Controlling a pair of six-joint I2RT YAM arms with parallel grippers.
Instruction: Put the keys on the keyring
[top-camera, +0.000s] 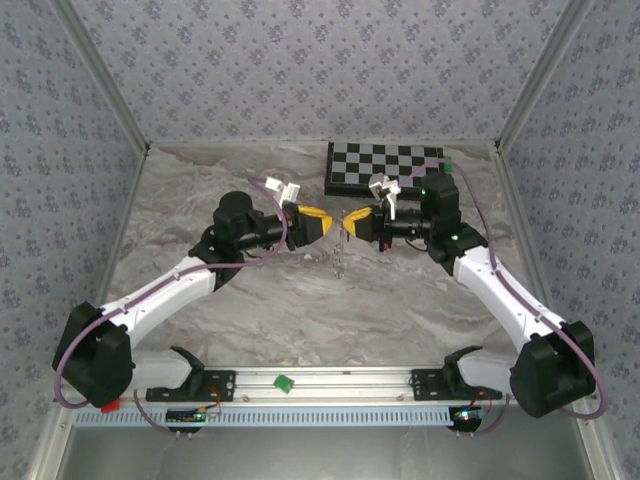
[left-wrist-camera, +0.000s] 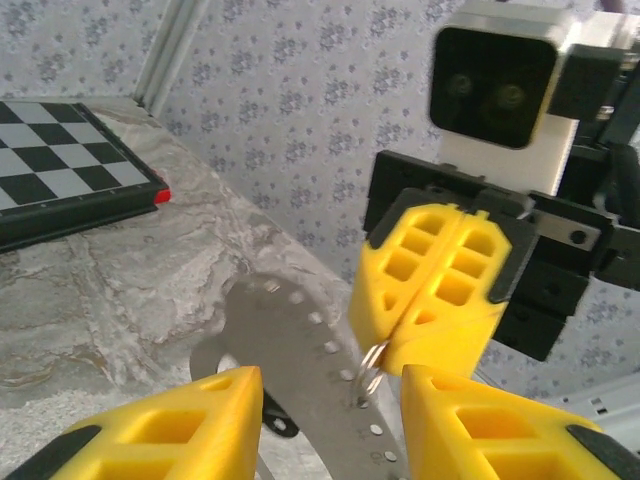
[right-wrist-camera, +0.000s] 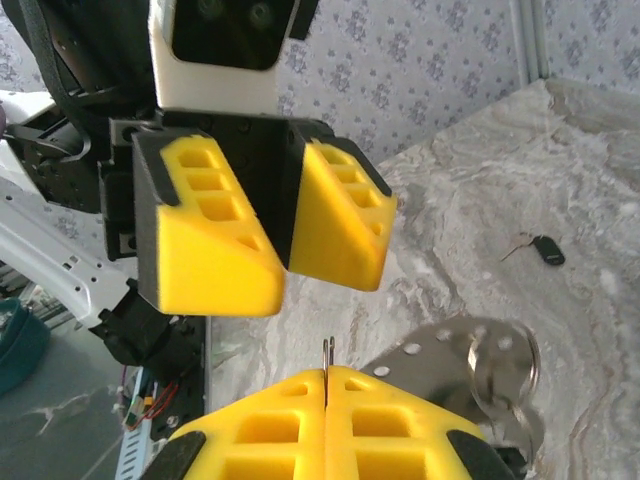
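L fingers (left-wrist-camera: 190, 425) part open, grip nothing; plate (left-wrist-camera: 290, 340) hangs betw. them. R fingers (right-wrist-camera: 270, 430) shut on ring (left-wrist-camera: 372, 362). We see loose key (right-wrist-camera: 545, 249) on table (right-wrist-camera: 470, 190), well apart fr. ring; nearest edge unclear. We judge: key still to pick up and thread.
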